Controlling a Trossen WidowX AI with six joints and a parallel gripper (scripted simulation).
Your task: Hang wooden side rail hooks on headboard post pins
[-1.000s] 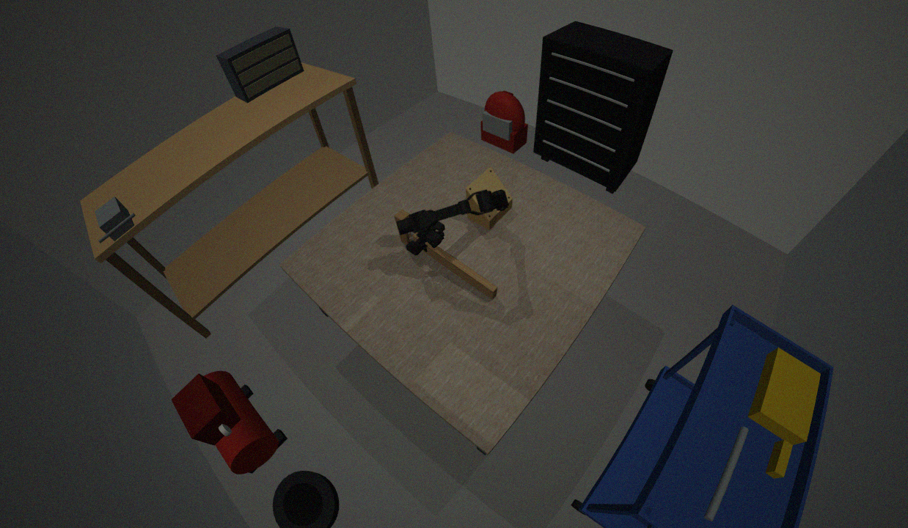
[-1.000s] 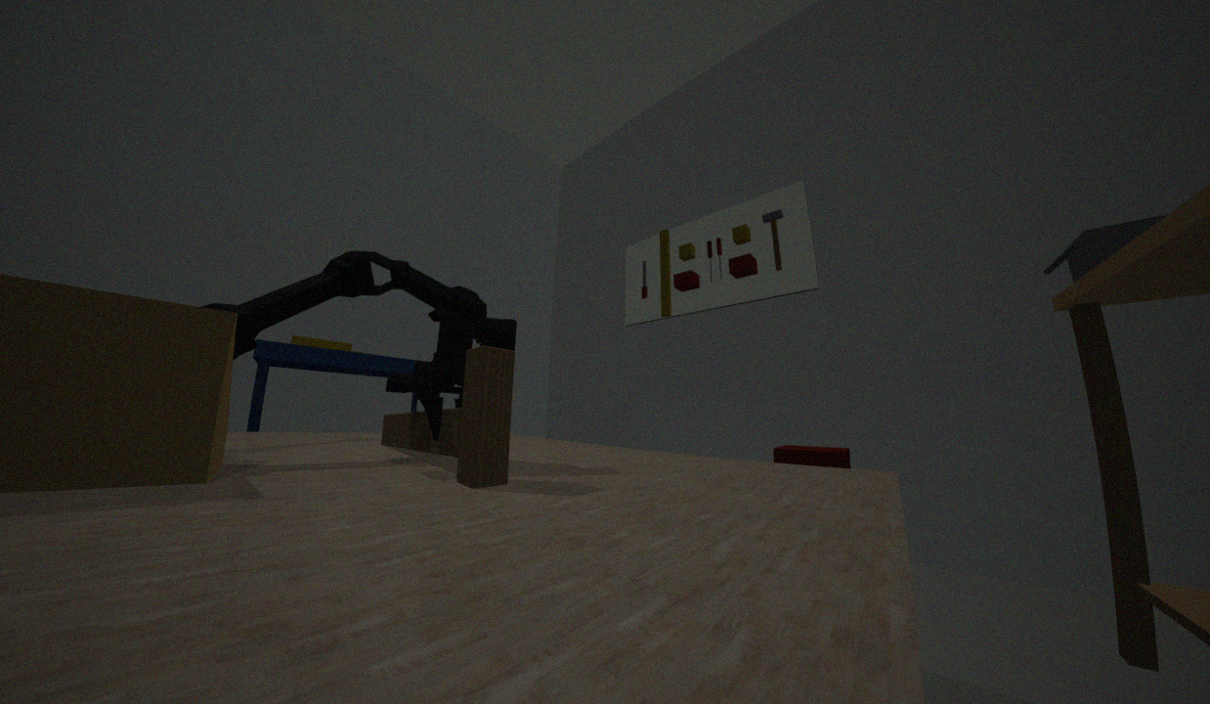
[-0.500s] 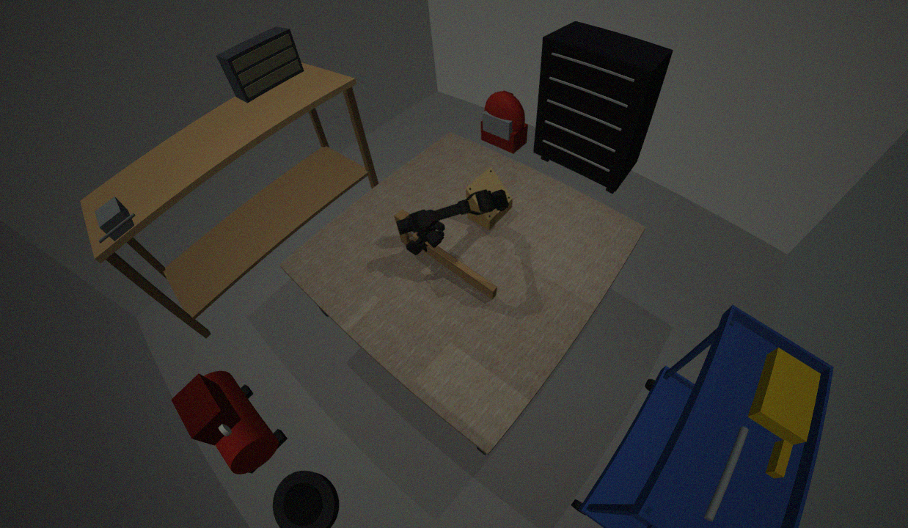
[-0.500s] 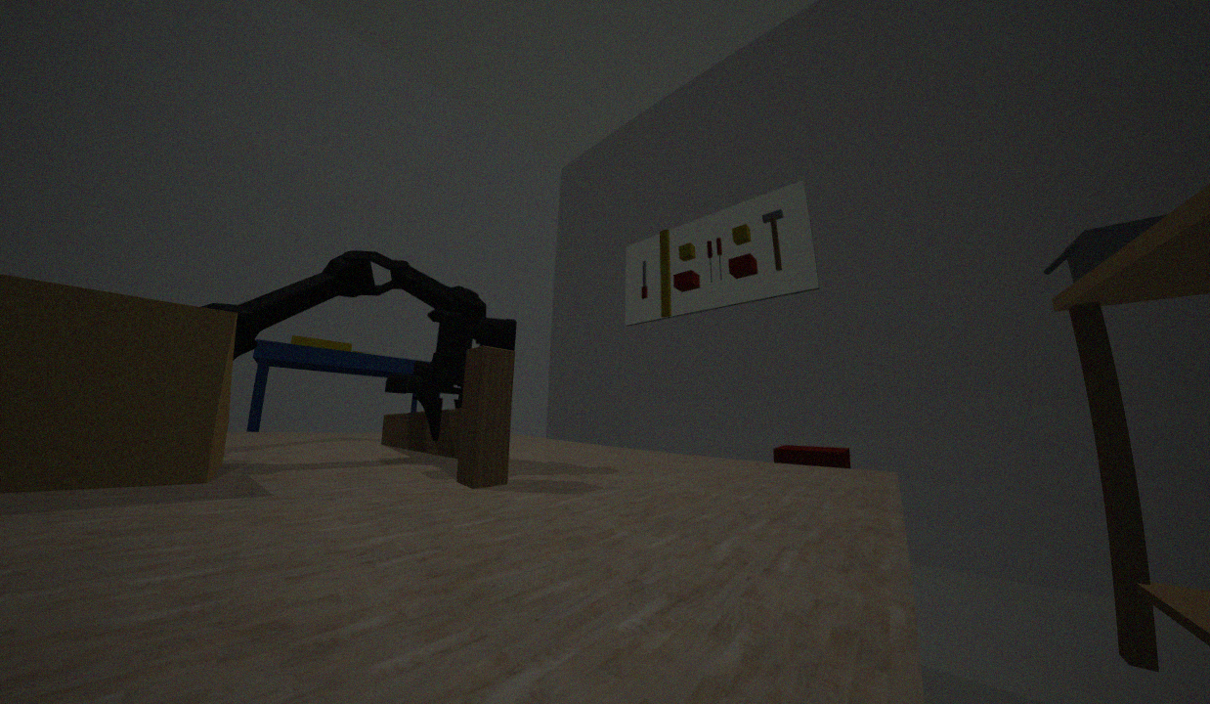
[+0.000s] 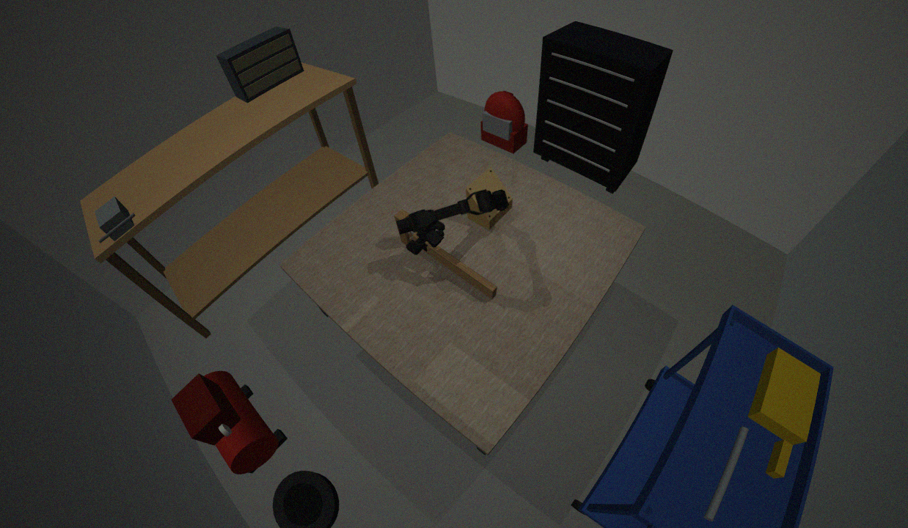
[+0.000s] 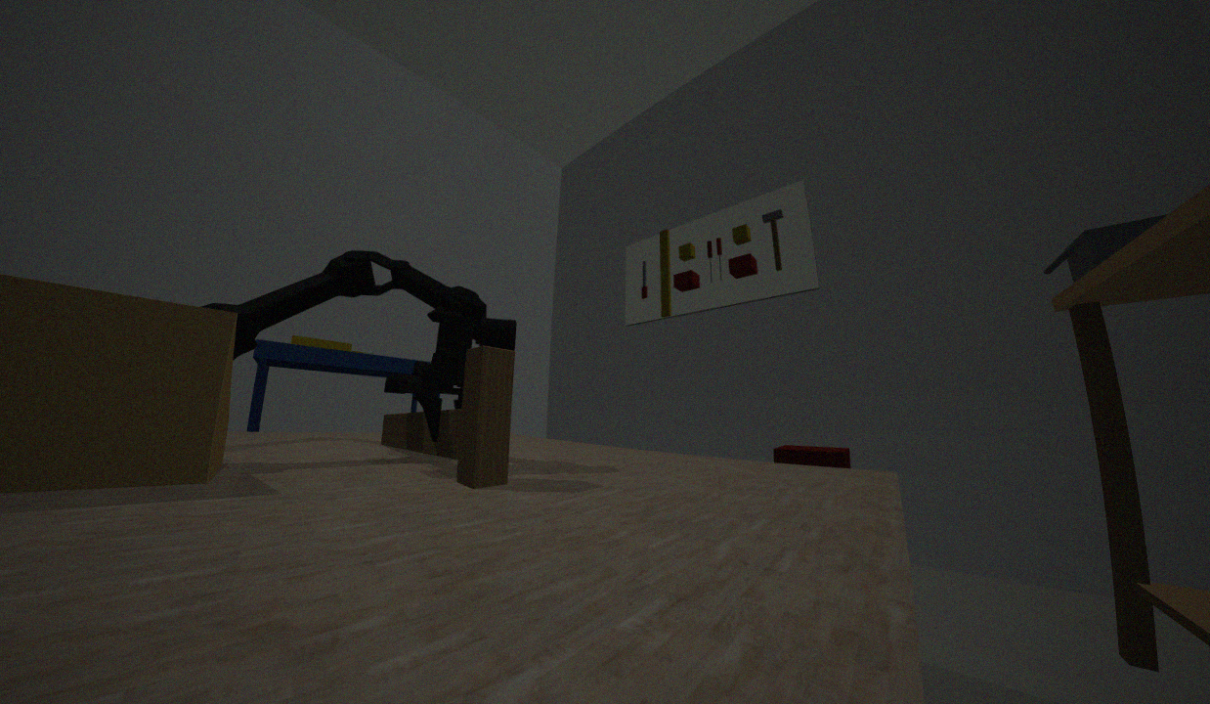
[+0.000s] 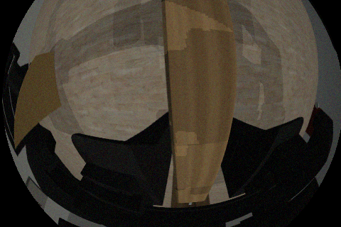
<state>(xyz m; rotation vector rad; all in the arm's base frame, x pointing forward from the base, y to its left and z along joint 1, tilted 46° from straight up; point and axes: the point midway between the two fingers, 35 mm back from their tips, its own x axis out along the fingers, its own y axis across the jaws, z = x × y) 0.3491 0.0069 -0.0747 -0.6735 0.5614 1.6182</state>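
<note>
The wooden side rail [image 5: 468, 273] [image 6: 401, 430] [image 7: 200, 78] lies low along the table [image 5: 391, 328] [image 6: 644, 603], its far end down at the table top. The headboard post [image 5: 400, 215] [image 6: 487, 419] stands upright at the rail's near end. My gripper [image 6: 435, 430] [image 7: 190, 113] is shut on the rail close to the post, one finger on each side, pointing down. In the wrist view the rail's near end reaches the bottom edge, where a small bright spot shows. The hooks, pins and slot are hidden, so I cannot tell whether the hooks sit on the pins.
The arm's yellowish base block [image 5: 488, 180] [image 6: 93, 393] [image 7: 37, 96] stands on the table. Off the table are a workbench [image 5: 201, 147], a black drawer cabinet [image 5: 595, 98], a blue cart [image 5: 693, 452] and a red compressor [image 5: 243, 427].
</note>
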